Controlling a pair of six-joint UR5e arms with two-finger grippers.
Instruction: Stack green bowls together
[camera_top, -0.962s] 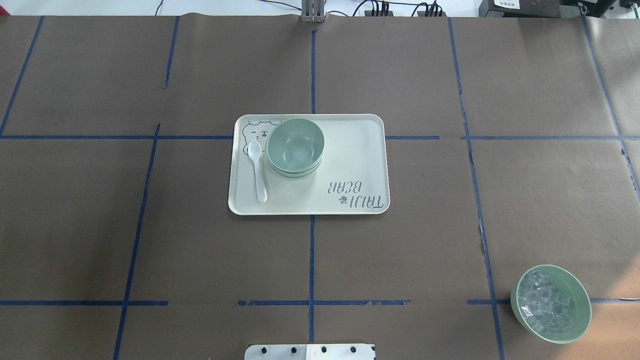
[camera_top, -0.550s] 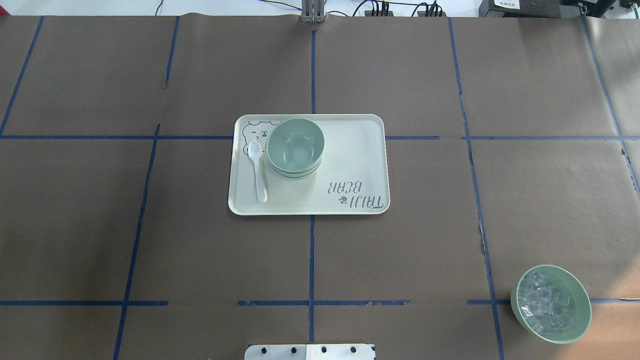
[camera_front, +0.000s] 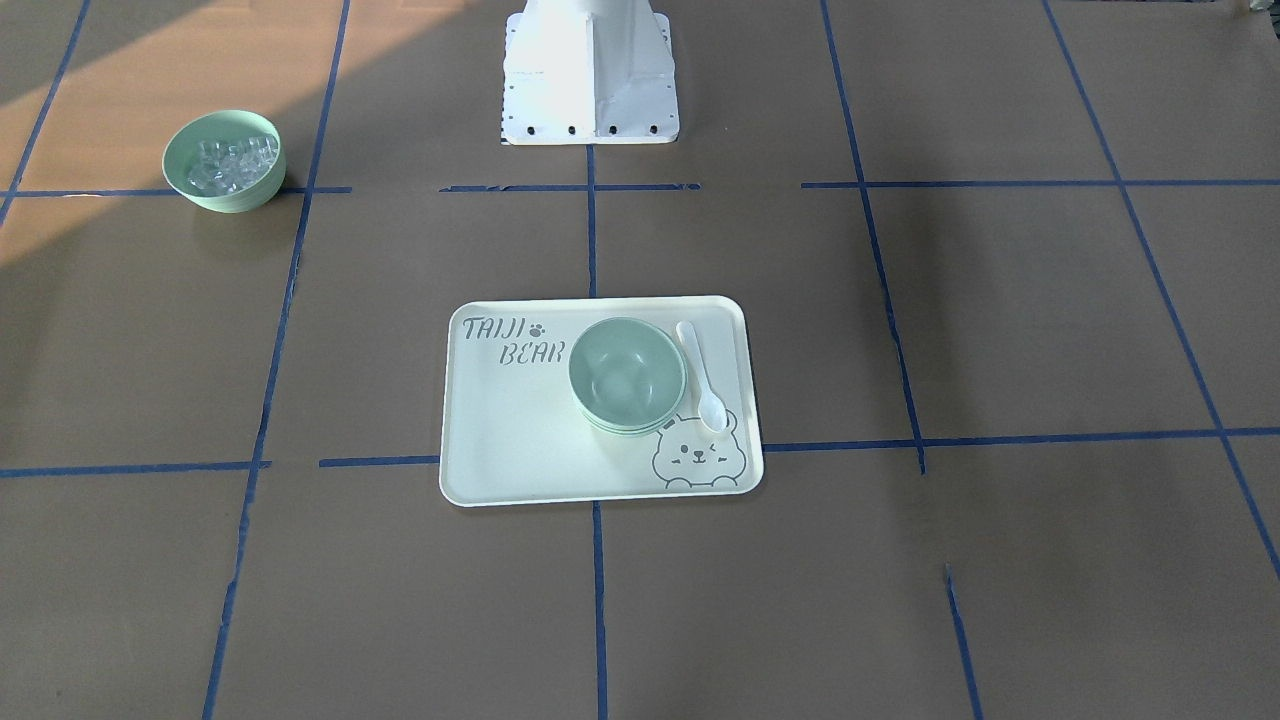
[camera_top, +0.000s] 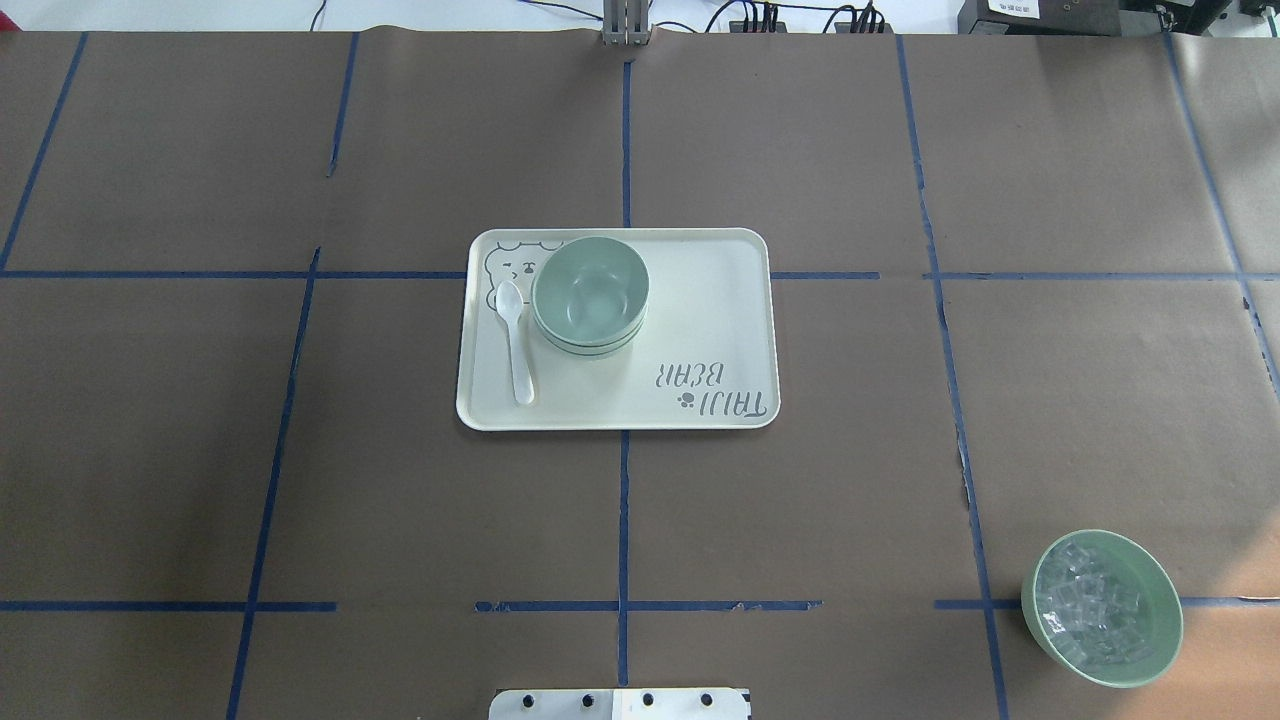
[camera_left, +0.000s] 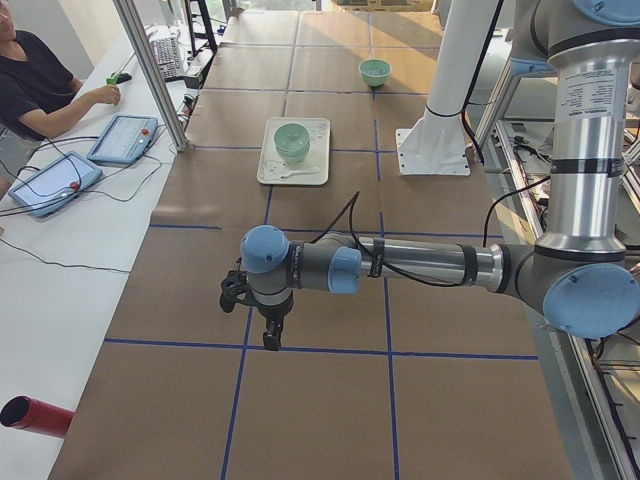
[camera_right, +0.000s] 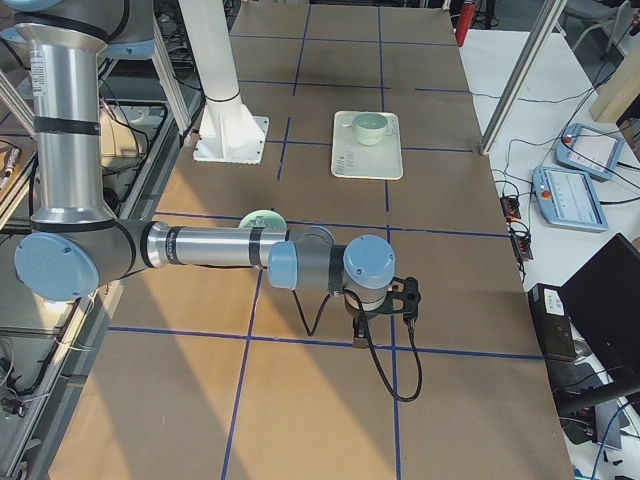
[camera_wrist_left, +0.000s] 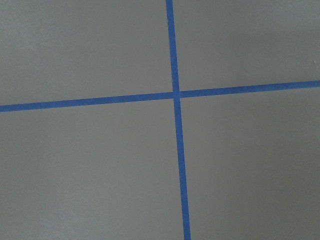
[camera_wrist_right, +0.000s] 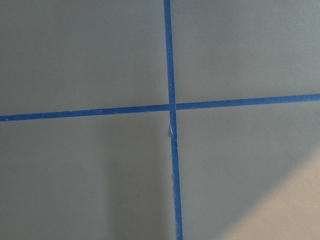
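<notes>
On tray (camera_top: 700, 300), nested green bowls (camera_top: 590, 290).

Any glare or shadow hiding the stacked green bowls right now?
Overhead exterior: even light, the stacked pale mint-green plastic bowls sharp, faint sheen inside the top one. Exterior front-facing: sunlit patch top-left, reaching the green bowl of clear cubes; white robot base blown out. Right wrist-mounted: bright patch at bottom right.

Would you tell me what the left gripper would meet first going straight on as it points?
Pointing down, the left gripper would likely first meet the paper-covered table, near a tape crossing.
</notes>
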